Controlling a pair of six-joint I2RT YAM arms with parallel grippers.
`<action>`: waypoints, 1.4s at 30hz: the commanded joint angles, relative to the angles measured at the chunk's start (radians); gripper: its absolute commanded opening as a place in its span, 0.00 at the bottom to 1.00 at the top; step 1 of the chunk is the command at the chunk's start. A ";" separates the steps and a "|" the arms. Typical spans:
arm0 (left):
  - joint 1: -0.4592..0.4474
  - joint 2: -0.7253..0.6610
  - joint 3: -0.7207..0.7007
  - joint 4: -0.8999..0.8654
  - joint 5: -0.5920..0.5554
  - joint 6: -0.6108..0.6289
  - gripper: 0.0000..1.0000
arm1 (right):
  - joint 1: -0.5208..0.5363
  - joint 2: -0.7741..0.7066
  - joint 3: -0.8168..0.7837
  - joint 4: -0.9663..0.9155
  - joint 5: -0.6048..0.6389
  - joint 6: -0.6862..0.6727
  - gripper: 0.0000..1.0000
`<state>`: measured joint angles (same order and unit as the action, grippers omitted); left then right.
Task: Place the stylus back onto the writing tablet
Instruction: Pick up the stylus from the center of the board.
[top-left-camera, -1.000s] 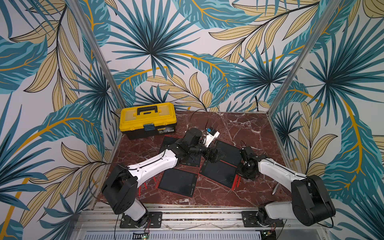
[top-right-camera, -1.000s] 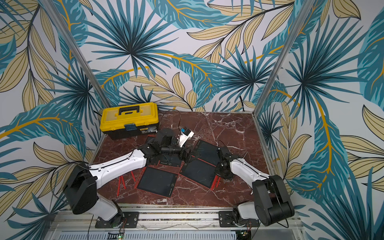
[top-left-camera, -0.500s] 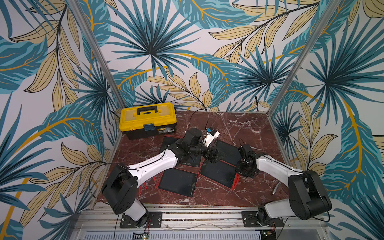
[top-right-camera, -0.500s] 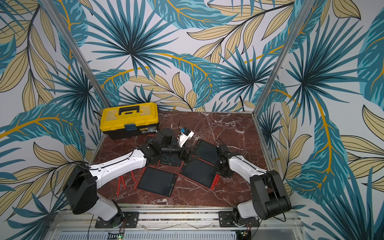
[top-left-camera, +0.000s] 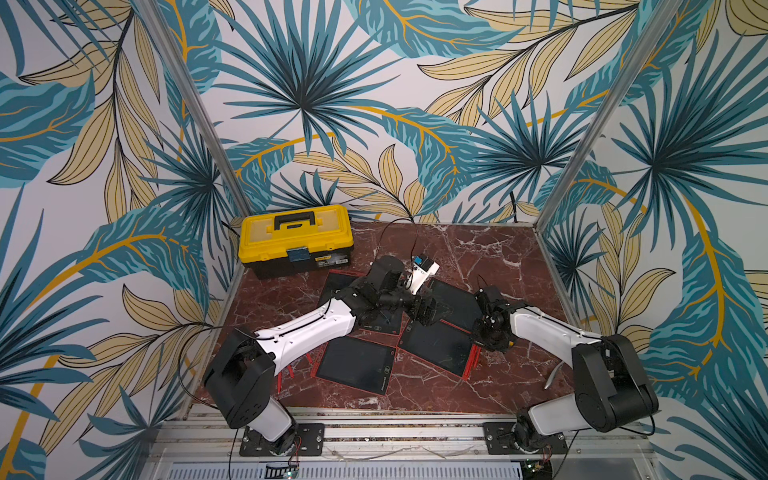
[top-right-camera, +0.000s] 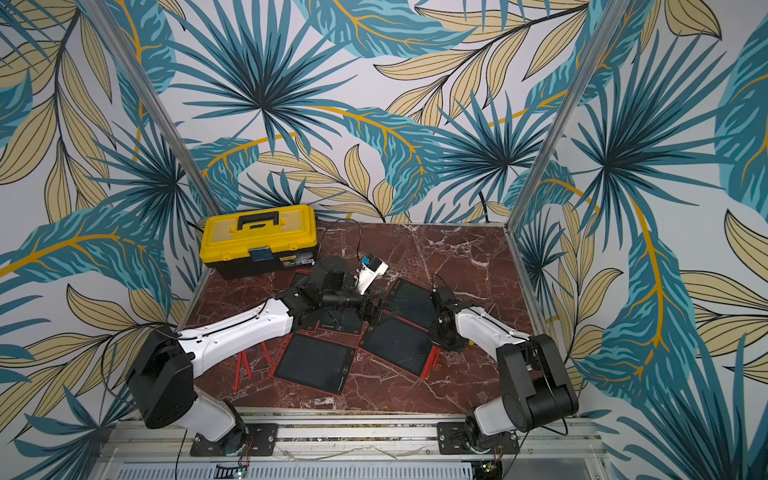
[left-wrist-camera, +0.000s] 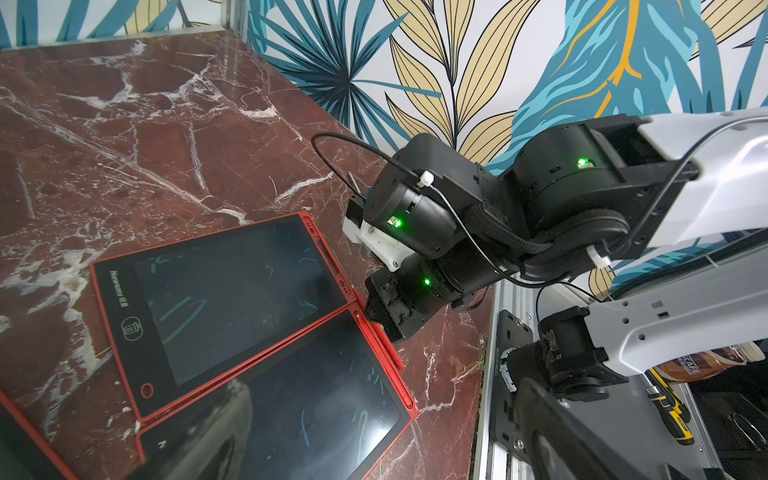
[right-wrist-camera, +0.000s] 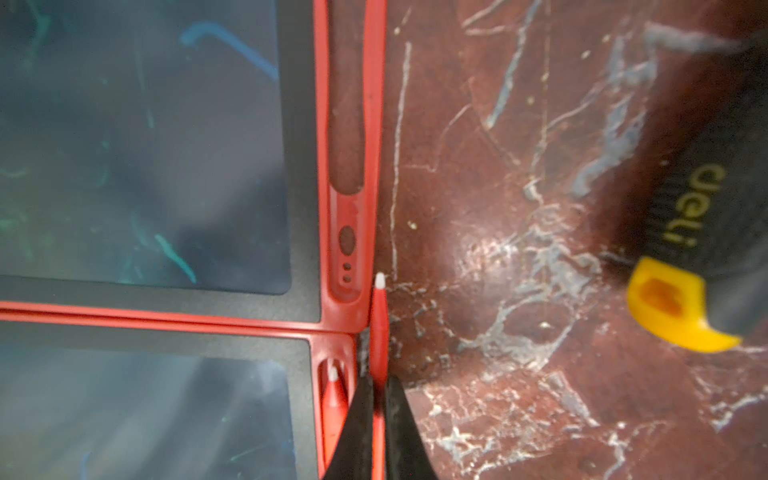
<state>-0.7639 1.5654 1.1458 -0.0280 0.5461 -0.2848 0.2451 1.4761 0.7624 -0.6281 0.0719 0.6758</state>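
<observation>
My right gripper (right-wrist-camera: 376, 388) is shut on a red stylus (right-wrist-camera: 379, 316) with a white tip. The stylus lies on the marble just outside the red frames of two writing tablets. Its tip is level with the end of the farther tablet's (right-wrist-camera: 145, 137) empty stylus slot (right-wrist-camera: 347, 124). The nearer tablet (right-wrist-camera: 153, 407) holds another stylus (right-wrist-camera: 333, 395) in its slot. In both top views the right gripper (top-left-camera: 484, 338) (top-right-camera: 440, 336) sits low at the right edge of the tablets. My left gripper (top-left-camera: 428, 309) hovers open over the tablets, holding nothing.
Two more red-framed tablets (top-left-camera: 357, 363) (top-left-camera: 374, 324) lie left of these, one under the left arm. A yellow toolbox (top-left-camera: 296, 239) stands at the back left. Loose red styluses (top-left-camera: 286, 370) lie front left. A black and yellow tool handle (right-wrist-camera: 685, 249) lies just right of the right gripper.
The right wrist has shifted slightly along the tablets' right edge, staying low and shut. The left arm has not moved.
</observation>
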 joint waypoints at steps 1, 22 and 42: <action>0.006 -0.002 -0.008 0.023 0.002 0.008 1.00 | 0.005 0.018 -0.001 -0.022 0.031 -0.021 0.08; 0.008 0.007 -0.011 0.023 0.002 0.006 0.99 | 0.005 0.061 0.037 -0.038 0.046 -0.035 0.07; 0.009 -0.008 -0.022 0.054 0.031 -0.005 1.00 | 0.006 0.089 0.065 -0.045 0.068 -0.040 0.05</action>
<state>-0.7597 1.5654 1.1404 -0.0071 0.5510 -0.2859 0.2485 1.5543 0.8322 -0.6563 0.1165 0.6422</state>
